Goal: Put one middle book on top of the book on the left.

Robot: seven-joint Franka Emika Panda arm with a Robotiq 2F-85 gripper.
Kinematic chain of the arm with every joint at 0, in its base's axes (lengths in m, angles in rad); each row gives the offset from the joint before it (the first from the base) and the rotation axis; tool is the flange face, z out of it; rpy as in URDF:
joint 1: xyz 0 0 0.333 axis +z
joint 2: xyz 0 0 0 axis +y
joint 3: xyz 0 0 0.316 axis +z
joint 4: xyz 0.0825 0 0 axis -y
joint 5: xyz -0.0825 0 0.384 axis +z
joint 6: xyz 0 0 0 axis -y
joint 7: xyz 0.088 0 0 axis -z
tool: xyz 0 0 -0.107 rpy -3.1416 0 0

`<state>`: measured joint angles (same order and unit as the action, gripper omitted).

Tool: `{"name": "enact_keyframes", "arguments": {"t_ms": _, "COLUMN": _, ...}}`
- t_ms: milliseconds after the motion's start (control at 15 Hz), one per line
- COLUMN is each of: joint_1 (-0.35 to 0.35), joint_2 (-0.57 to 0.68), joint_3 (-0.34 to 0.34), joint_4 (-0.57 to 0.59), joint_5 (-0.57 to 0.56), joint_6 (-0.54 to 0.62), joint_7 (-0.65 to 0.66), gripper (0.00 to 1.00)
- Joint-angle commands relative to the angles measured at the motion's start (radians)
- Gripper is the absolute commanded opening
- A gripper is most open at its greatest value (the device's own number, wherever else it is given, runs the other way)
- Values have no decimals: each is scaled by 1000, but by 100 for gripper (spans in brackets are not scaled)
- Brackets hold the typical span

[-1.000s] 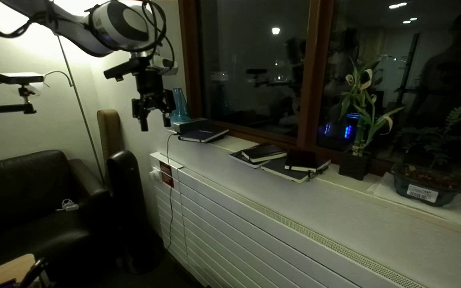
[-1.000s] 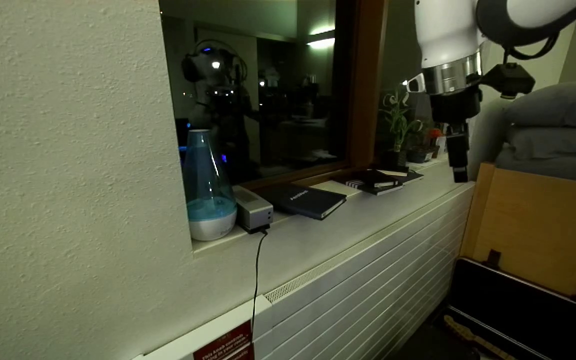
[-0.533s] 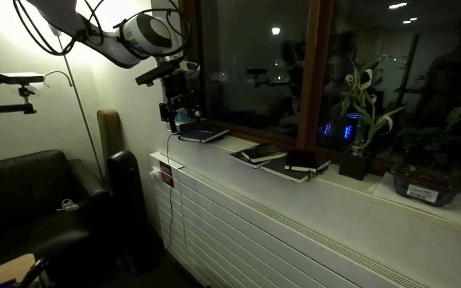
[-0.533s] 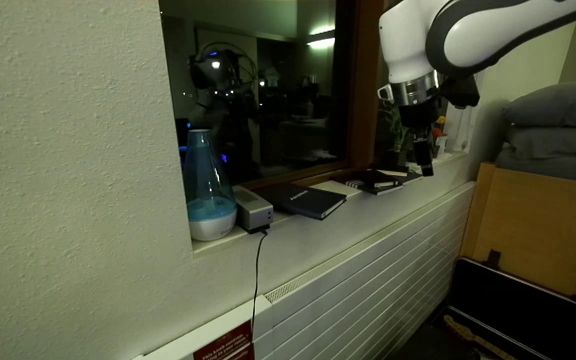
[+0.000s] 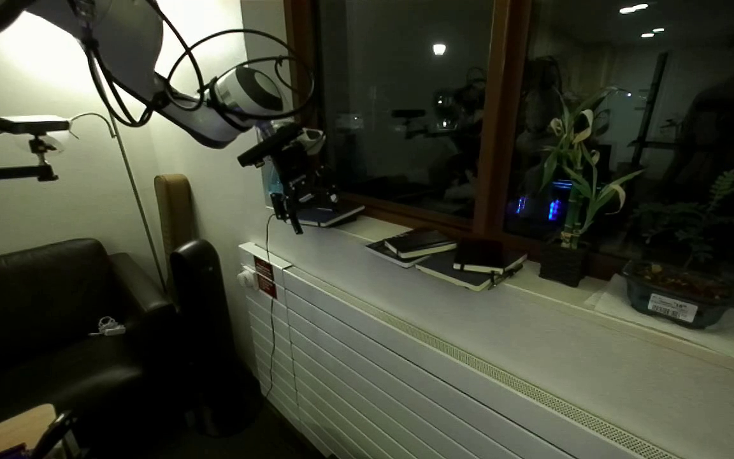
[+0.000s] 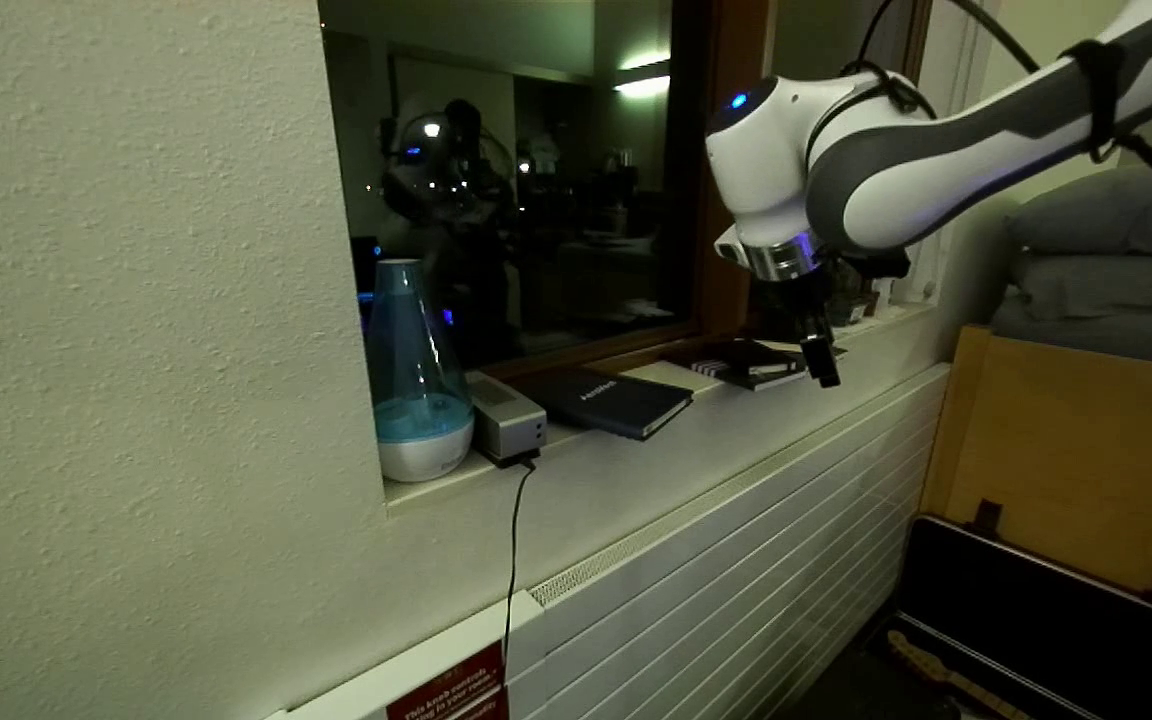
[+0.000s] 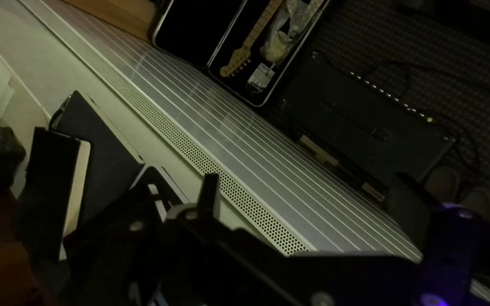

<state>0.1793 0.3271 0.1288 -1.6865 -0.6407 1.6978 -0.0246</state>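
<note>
My gripper (image 7: 306, 182) is open in the wrist view, its fingers (image 7: 209, 193) far apart with only the radiator top and front seen between them. It hangs tilted, apart from the books, on the room side of the sill. The middle book (image 5: 421, 243), black with pale page edges, lies on a grey striped book (image 6: 776, 378) in the mid-sill piles. Beside it, another black book (image 7: 49, 182) rests on a dark one (image 7: 104, 157). The book on the left (image 6: 616, 400) is dark with pale lettering; in an exterior view my gripper partly covers it.
A grey box (image 6: 508, 415) and a blue humidifier (image 6: 416, 400) stand beyond the book on the left. Potted plants (image 5: 563, 264) are at the opposite end of the sill. The window frame (image 5: 501, 127) rises behind the books. An open guitar case (image 7: 245, 59) lies below.
My arm has come lower and closer to the window; the gripper shifts right in one exterior view and left in the other, and now tilts. It stays open, and the books have not moved.
</note>
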Motion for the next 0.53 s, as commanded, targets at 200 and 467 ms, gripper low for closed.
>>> {"name": "enact_keyframes", "arguments": {"t_ms": 200, "joint_1": 56, "joint_2": 101, "joint_3": -10, "joint_4": 20, "joint_5": -156, "joint_6": 18, "joint_7": -4, "gripper": 100}}
{"name": "enact_keyframes", "arguments": {"t_ms": 467, "joint_1": 76, "joint_2": 171, "joint_3": -31, "joint_4": 45, "joint_5": -307, "joint_6": 20, "joint_7": 48, "gripper": 100}}
